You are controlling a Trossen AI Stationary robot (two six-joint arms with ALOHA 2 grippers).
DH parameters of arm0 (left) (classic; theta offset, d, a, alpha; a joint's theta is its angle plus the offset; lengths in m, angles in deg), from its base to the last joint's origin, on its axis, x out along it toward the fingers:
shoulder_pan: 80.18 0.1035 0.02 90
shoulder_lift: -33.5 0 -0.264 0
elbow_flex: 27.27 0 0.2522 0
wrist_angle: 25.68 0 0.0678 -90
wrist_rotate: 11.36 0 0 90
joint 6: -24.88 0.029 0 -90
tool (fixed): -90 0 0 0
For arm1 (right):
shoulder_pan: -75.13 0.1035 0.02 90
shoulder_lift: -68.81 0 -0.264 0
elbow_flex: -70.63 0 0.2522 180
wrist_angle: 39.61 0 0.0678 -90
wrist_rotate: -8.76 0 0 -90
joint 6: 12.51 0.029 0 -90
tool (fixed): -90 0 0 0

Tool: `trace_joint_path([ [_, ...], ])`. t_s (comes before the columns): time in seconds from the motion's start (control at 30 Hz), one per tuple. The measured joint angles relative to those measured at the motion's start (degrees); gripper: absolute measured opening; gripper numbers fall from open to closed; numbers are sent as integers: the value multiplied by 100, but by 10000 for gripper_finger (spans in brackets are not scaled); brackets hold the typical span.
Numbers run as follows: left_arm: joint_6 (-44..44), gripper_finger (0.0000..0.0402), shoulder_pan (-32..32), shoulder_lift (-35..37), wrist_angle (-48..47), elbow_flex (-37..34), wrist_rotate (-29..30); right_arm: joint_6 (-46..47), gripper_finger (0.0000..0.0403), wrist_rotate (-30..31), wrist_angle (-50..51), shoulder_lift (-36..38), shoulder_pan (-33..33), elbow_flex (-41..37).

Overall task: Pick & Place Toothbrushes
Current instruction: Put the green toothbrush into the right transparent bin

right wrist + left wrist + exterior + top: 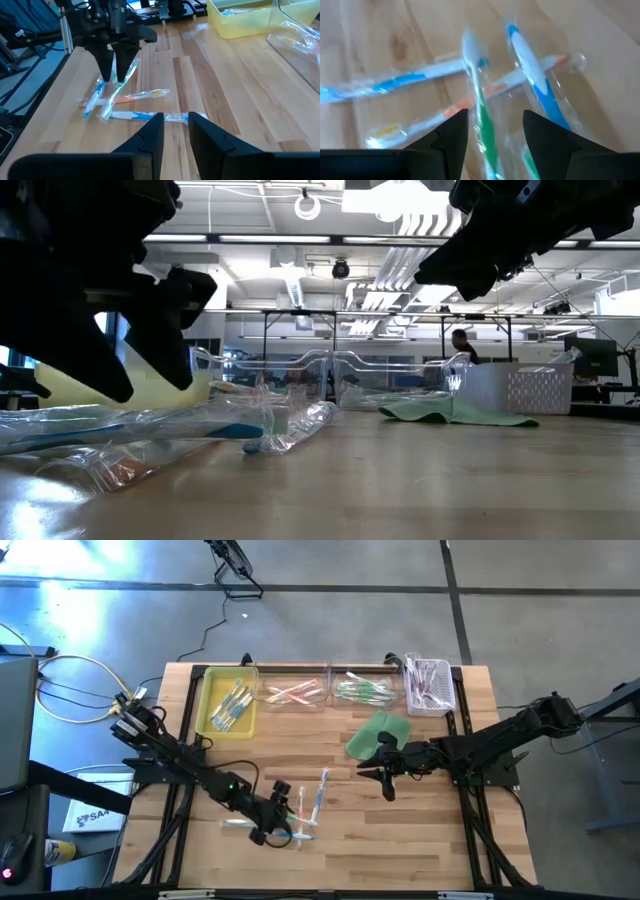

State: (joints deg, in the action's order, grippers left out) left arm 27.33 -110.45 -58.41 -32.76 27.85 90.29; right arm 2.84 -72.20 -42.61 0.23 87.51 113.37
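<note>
Bench point(400, 830): wooden slatted top in a dark frame, carrying everything listed below.

Left arm: reaches in from the middle of the left edge, ending over the loose toothbrushes at the near centre of the bench.

Right arm: reaches in from the right edge and stops mid-bench, just in front of the cloth.

Yellow bin point(212, 690): far left of the back row; holds several wrapped toothbrushes.

Clear trays point(330, 700): two, side by side at back centre, one with pinkish brushes, one with green.

White mesh basket point(446, 695): far right of the row; purple-toned brushes inside.

Green cloth point(370, 735): flat, in front of the trays and basket.

Left end effector point(495, 137): fingers apart, straddling a green-handled toothbrush point(482, 110) that lies on the bench between them; whether they touch its wrapper cannot be told.

Right end effector point(175, 131): fingers point(152, 132) a narrow gap apart, nothing between them, raised above the bench.

Loose toothbrushes point(117, 100): a small crossed pile in clear wrappers, blue, orange and green parts, on bare wood under the left end effector.
</note>
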Motion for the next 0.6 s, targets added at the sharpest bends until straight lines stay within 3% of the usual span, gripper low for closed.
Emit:
trace_joint_path([
  [0.47, -163, 182, 366, -297, 91, -2, -395, 2, 81, 0, -4, 0, 0, 0],
  [0.6, -161, 162, 368, -297, 90, -2, -393, 2, 81, 0, -4, 0, 0, 0],
])
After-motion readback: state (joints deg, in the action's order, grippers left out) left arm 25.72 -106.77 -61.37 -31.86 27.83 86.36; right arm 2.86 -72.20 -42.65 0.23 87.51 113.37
